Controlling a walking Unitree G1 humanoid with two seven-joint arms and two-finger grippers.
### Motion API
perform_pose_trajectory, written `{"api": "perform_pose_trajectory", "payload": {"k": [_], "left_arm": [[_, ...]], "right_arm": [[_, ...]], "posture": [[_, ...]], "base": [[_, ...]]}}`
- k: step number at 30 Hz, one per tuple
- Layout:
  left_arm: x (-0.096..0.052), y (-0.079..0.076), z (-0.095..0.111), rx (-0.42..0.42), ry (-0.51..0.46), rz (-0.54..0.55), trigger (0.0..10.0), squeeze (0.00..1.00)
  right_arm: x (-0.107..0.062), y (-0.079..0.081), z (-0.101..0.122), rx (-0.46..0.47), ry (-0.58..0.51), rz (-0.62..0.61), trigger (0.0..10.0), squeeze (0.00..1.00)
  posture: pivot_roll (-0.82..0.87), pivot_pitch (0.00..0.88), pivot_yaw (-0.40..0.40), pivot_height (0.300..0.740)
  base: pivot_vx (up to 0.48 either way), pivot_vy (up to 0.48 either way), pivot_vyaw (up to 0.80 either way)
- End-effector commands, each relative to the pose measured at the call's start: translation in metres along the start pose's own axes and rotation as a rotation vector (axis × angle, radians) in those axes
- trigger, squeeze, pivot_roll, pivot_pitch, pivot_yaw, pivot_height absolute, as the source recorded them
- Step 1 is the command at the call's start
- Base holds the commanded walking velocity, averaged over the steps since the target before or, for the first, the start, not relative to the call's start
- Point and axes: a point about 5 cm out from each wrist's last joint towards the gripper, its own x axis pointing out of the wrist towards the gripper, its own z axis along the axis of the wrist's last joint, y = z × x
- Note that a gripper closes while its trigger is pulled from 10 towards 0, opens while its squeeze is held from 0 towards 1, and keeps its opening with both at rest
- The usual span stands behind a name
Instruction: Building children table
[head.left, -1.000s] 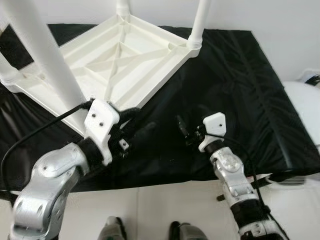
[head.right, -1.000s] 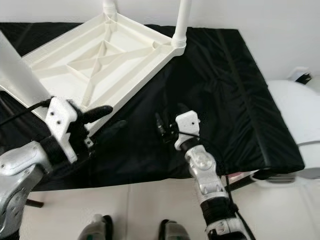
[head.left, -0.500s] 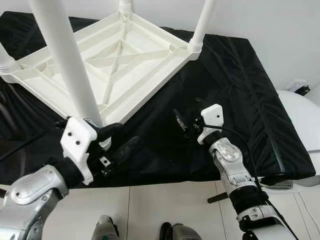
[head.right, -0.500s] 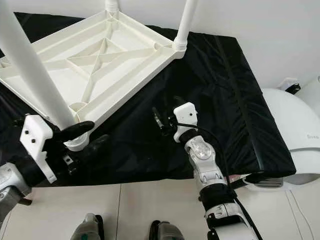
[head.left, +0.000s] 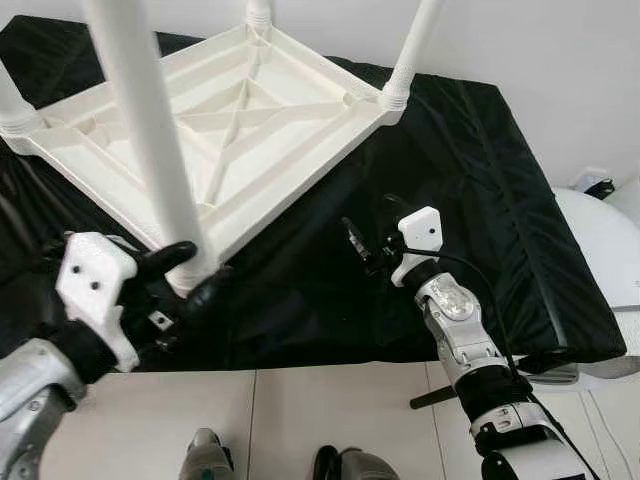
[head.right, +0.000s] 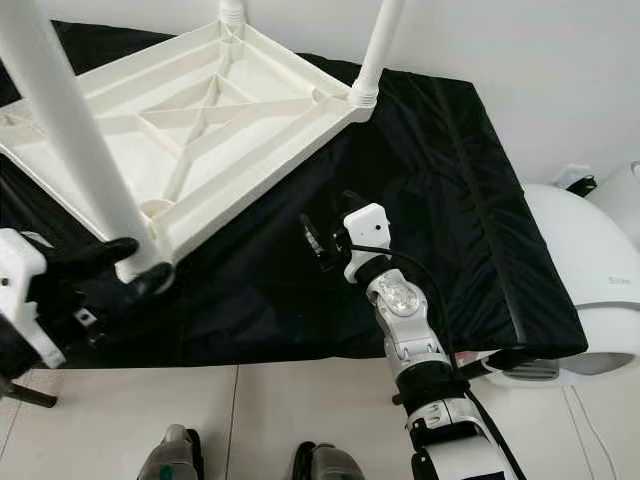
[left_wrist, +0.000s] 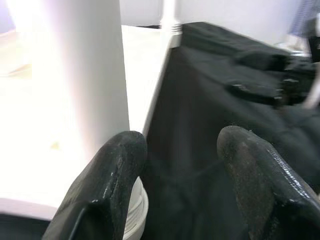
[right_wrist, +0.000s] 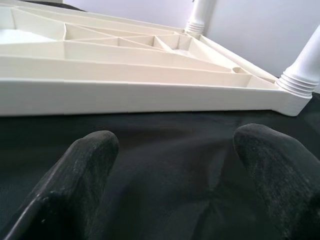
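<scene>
Table (head.left: 240, 130) upside down on black cloth (head.left: 470, 180), legs up, ribbed underside showing. Near corner's leg (head.left: 150, 150) sits just beside left gripper (head.left: 190, 275); fingers spread, one finger (left_wrist: 107, 185) against the leg base, not clamped. Right gripper (head.left: 358, 245) released, hovering over bare cloth off the table's near edge. Free cloth to the robot's right, up to a white appliance (head.left: 600, 240).

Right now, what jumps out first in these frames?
The white table, lying upside down on the black cloth with its legs pointing up. The nearest leg rises straight toward the camera, and the left gripper sits at its base, fingers open. The right gripper hovers open over the cloth beside the table.
</scene>
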Motion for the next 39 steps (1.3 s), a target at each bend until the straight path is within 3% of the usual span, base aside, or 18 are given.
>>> {"api": "perform_pose_trajectory", "payload": {"k": [1,7,10,11,14,16,17,19,22,25,35,36,38,39], "left_arm": [[-0.005,0.028,-0.007,0.014,0.05,0.33,10.0,0.0],[-0.005,0.037,-0.009,0.015,0.054,0.406,10.0,0.0],[-0.004,0.032,-0.007,0.019,0.053,0.356,10.0,0.0],[-0.004,0.021,-0.006,0.001,0.041,0.263,10.0,0.0],[-0.005,0.016,-0.005,-0.005,0.034,0.216,10.0,0.0],[-0.014,0.003,-0.003,0.0,0.049,0.091,10.0,0.0],[-0.014,0.003,-0.003,0.0,0.049,0.091,10.0,0.0],[-0.027,0.0,-0.004,0.01,0.12,0.032,10.0,0.0],[-0.03,0.0,-0.004,0.016,0.139,0.021,10.0,0.0],[-0.04,0.007,-0.003,0.045,0.164,0.08,10.0,0.0],[-0.05,0.016,-0.002,0.075,0.178,0.182,10.0,0.0],[-0.058,0.025,0.0,0.1,0.186,0.287,10.0,0.0],[-0.058,0.025,0.0,0.1,0.186,0.287,10.0,0.0],[-0.06,0.03,0.001,0.1,0.185,0.354,10.0,0.0]], "right_arm": [[-0.001,0.0,-0.003,0.009,0.0,-0.001,10.0,0.0],[0.0,0.001,-0.003,0.012,-0.006,0.002,10.0,0.0],[-0.001,0.0,-0.003,0.011,-0.008,0.0,10.0,0.0],[-0.002,-0.001,-0.003,0.007,-0.008,-0.007,10.0,0.0],[-0.003,-0.002,-0.004,0.006,-0.008,-0.008,10.0,0.0],[-0.003,-0.002,-0.003,0.005,-0.01,-0.01,10.0,0.0],[-0.003,-0.002,-0.003,0.005,-0.01,-0.01,10.0,0.0],[-0.003,-0.002,-0.004,0.004,-0.011,-0.008,10.0,0.0],[-0.003,-0.002,-0.004,0.004,-0.011,-0.006,10.0,0.0],[0.0,-0.001,-0.004,0.008,-0.014,0.002,10.0,0.0],[0.003,0.002,-0.004,0.014,-0.017,0.011,10.0,0.0],[0.004,0.004,-0.003,0.02,-0.02,0.022,10.0,0.0],[0.004,0.004,-0.003,0.02,-0.02,0.022,10.0,0.0],[0.005,0.005,-0.003,0.022,-0.021,0.029,10.0,0.0]], "posture": [[0.28,0.168,-0.169,0.74],[0.27,0.166,-0.168,0.74],[0.27,0.167,-0.165,0.74],[0.26,0.166,-0.159,0.74],[0.26,0.167,-0.157,0.74],[0.26,0.169,-0.156,0.74],[0.26,0.169,-0.156,0.74],[0.27,0.169,-0.159,0.74],[0.28,0.17,-0.16,0.74],[0.29,0.169,-0.164,0.74],[0.3,0.166,-0.176,0.74],[0.31,0.166,-0.185,0.74],[0.31,0.166,-0.185,0.74],[0.32,0.165,-0.187,0.74]], "base": [[0.0,0.0,0.0],[0.0,0.0,0.0],[0.0,0.0,0.0],[0.0,0.0,0.0],[0.0,0.0,0.0],[0.0,0.0,0.0],[0.0,0.0,0.0],[0.0,0.0,0.0],[0.0,0.0,0.0],[0.0,0.0,0.0],[0.0,0.0,0.0],[0.0,0.0,0.0],[0.0,0.0,0.0],[0.0,0.0,0.0]]}}
